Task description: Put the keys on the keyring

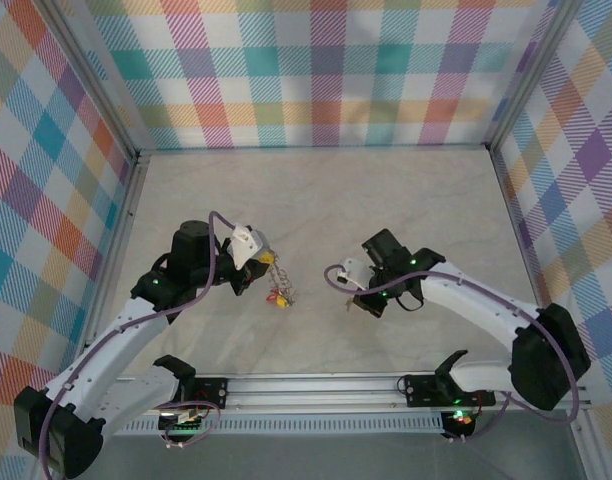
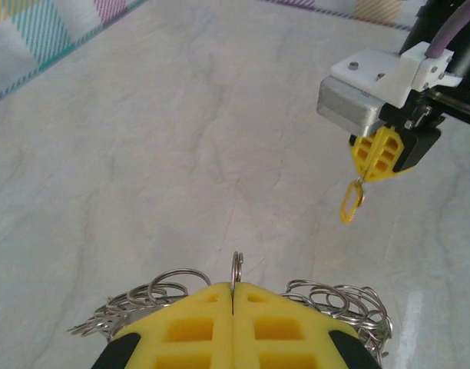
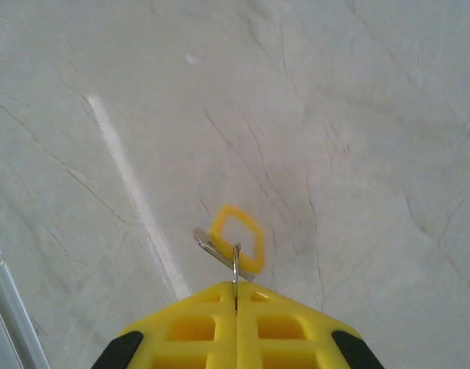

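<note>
Marbled beige is seen across the table [image 1: 316,190], which is enclosed on three sides by plaid walls [image 1: 316,70] in pastel checks. The left arm [image 1: 116,340] and the right arm [image 1: 486,305] are angled inward from their bases, so that the two wrists are brought near each other over the middle of the table, with a gap left between them.

The left pincer [image 2: 233,290] is clenched, its yellow fingers [image 2: 189,323] pressed together on the keyring [image 2: 236,267], whose thin grey edge is gripped upright between the tips. Small silvery loops are fanned out on either side of the fingers. From above, the keys [image 1: 278,293] are seen dangling below this pincer with red and yellow tags among them.

The right pincer [image 3: 236,290] is likewise clenched, and the yellow-tagged key [image 3: 236,234] is pinched at its metal part, its tag held clear of the table. No writing can be made out on the tag.
</note>
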You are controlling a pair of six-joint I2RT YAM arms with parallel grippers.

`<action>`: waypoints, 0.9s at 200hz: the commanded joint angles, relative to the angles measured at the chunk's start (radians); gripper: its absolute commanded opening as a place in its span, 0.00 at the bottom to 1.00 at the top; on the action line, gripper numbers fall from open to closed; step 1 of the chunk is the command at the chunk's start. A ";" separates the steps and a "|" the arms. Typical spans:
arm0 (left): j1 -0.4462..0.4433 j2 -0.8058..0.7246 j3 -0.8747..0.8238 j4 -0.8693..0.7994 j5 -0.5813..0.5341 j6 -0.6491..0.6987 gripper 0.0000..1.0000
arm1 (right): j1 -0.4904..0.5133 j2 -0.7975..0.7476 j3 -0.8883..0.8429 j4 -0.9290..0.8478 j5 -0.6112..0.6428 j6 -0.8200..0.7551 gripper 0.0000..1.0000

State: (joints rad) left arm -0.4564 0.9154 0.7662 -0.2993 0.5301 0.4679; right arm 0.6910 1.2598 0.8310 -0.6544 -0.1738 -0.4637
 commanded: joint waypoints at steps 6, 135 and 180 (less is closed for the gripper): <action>-0.012 -0.005 0.007 0.089 0.089 0.023 0.00 | 0.029 0.008 -0.004 0.005 -0.022 -0.070 0.00; -0.127 0.020 -0.032 0.227 -0.009 -0.027 0.00 | 0.038 -0.148 -0.077 0.521 -0.277 0.273 0.00; -0.160 0.055 -0.038 0.282 -0.055 -0.049 0.00 | 0.049 -0.116 -0.048 0.574 -0.299 0.356 0.00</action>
State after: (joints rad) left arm -0.5941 0.9600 0.7277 -0.1116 0.5034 0.4408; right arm 0.7250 1.1458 0.7597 -0.1753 -0.4232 -0.1841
